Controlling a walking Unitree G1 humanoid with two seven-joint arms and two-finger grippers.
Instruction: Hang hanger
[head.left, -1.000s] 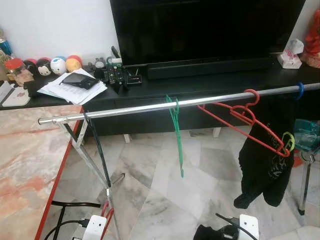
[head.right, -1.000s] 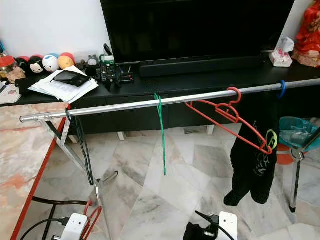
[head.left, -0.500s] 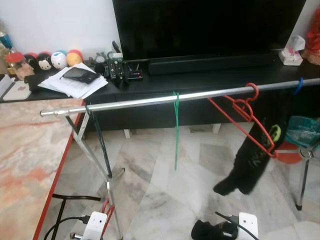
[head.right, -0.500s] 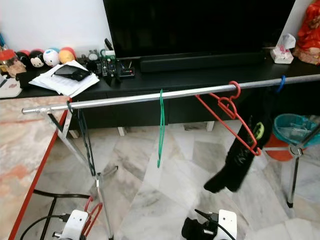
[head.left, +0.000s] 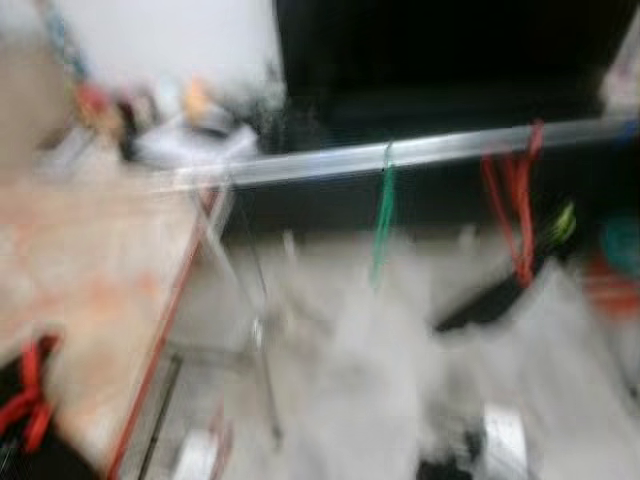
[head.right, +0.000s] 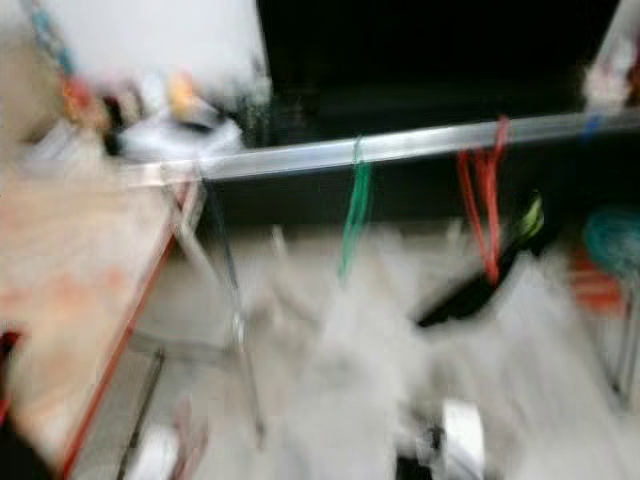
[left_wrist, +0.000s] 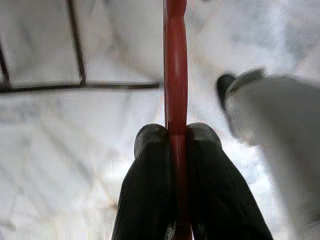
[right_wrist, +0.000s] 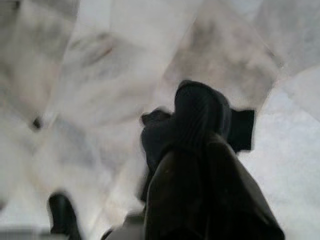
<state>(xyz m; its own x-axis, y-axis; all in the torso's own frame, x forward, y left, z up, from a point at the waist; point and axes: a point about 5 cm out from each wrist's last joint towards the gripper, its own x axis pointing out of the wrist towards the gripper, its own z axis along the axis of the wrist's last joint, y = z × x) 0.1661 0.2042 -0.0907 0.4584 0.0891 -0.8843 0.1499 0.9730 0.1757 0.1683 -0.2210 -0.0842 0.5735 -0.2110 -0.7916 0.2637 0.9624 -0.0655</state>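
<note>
The eye views are blurred. A silver rail (head.left: 440, 150) runs across in front of the black TV cabinet. A green hanger (head.left: 383, 215) hangs near its middle, and a red hanger (head.left: 515, 210) with a black garment (head.left: 490, 300) hangs to the right. In the left wrist view my left gripper (left_wrist: 176, 132) is shut on the bar of another red hanger (left_wrist: 175, 60), above the marble floor. A black item with red trim also appears at the lower left. My right gripper (right_wrist: 192, 115) hangs over the floor, fingers closed on a black cloth.
A marble-topped table (head.left: 90, 270) with a red edge stands at the left. The rack's slanted leg (head.left: 262, 330) comes down beside it. A black TV (head.left: 450, 50) and small clutter sit on the cabinet behind. A teal bin (head.left: 622, 240) is at the far right.
The whole picture has shifted and blurred, so the camera has moved. The hanging red hanger and garment have swung. A black item with red trim has come into view at the lower left.
</note>
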